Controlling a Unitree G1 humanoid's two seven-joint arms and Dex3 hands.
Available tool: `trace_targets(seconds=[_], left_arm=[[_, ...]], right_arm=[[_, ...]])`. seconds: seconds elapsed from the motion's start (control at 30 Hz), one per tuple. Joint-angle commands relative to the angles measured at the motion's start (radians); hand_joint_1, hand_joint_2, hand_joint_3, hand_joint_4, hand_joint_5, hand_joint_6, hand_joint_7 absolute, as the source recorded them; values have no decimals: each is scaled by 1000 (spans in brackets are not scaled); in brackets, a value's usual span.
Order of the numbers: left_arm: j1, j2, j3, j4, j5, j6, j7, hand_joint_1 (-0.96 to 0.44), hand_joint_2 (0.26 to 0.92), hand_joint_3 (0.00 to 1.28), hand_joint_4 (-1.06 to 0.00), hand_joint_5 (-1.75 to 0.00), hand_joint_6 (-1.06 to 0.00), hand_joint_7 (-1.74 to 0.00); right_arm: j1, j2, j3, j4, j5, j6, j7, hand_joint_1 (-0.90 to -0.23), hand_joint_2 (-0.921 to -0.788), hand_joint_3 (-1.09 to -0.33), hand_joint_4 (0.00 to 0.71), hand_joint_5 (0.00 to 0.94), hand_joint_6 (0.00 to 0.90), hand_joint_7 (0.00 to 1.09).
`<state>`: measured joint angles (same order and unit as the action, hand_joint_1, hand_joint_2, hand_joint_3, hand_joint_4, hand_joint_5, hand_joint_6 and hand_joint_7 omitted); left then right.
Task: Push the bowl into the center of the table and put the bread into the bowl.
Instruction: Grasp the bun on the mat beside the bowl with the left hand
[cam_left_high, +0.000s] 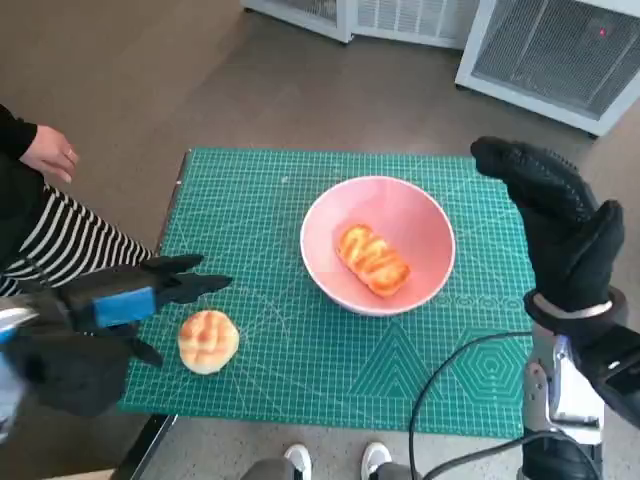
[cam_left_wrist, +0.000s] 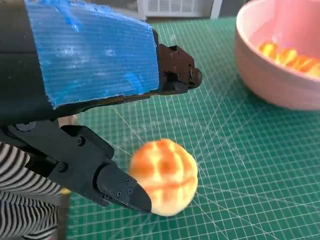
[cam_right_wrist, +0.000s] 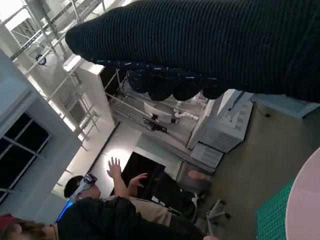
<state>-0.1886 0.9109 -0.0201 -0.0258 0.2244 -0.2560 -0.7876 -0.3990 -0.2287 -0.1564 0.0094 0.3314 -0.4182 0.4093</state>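
The pink bowl (cam_left_high: 378, 245) sits near the table's (cam_left_high: 300, 385) centre, one bread roll (cam_left_high: 374, 259) inside. The left hand (cam_left_high: 110, 300) — fingers spread, empty — flanks the round bun (cam_left_high: 208, 341) near the front-left corner, likely to grasp it. The right hand (cam_left_high: 560, 225) hovers open, clear.

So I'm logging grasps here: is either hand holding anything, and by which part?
Nothing is held. The left hand is open beside the round bun, fingers apart but not gripping. The right hand is raised, open and empty, beside the pink bowl.

Glossy smooth pink bowl (cam_left_high: 420, 225) w/ matt green gridded mat (cam_left_high: 330, 360), knitted glove (cam_left_high: 560, 225).
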Motion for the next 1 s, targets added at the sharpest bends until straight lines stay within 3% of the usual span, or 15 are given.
trace_targets(seconds=[0.03, 0.3, 0.6, 0.8, 0.87, 0.9, 0.93, 0.97, 1.0], left_arm=[[-9, -34, -44, 43, 54, -19, 50, -126, 727, 4, -106, -19, -257, -42], [-34, -78, -112, 140, 121, -62, 109, -109, 731, 7, -216, -23, -334, -34], [-64, -87, -174, 224, 177, -84, 114, -87, 750, 26, -387, -23, -463, -35], [-91, -75, -189, 242, 176, -86, 83, -12, 789, 71, -614, -50, -698, -99], [-99, -68, -185, 246, 162, -95, 72, 24, 803, 96, -773, -92, -818, -146], [-103, -66, -183, 249, 156, -99, 68, -55, 826, 87, -815, -118, -798, -353], [-110, -63, -177, 253, 145, -104, 62, -167, 860, 91, -836, -227, -745, -678], [-115, -62, -173, 256, 137, -108, 59, -106, 881, 77, -794, -560, -707, -839], [-122, -58, -162, 258, 119, -113, 52, -85, 889, 74, -776, -683, -690, -899]], right_arm=[[13, -3, -5, 11, 9, 8, 9, -691, -921, -663, 154, 1, 72, 442], [19, -5, -7, 2, 7, 10, 6, -691, -921, -664, 154, 1, 72, 441], [26, -8, -8, -13, 2, 14, 2, -691, -921, -664, 154, 0, 73, 441], [28, -11, -12, -10, 1, 11, 3, -691, -921, -664, 154, 0, 73, 441], [28, -11, -13, -9, 0, 10, 4, -691, -921, -664, 154, 0, 73, 441], [28, -12, -13, -9, 0, 9, 4, -691, -921, -663, 154, 0, 73, 441], [28, -12, -13, -9, 0, 9, 4, -691, -921, -663, 154, 0, 73, 441], [28, -12, -13, -8, 0, 9, 4, -692, -921, -663, 154, 0, 73, 441], [28, -12, -13, -9, -1, 9, 4, -692, -921, -664, 154, 0, 73, 441]])
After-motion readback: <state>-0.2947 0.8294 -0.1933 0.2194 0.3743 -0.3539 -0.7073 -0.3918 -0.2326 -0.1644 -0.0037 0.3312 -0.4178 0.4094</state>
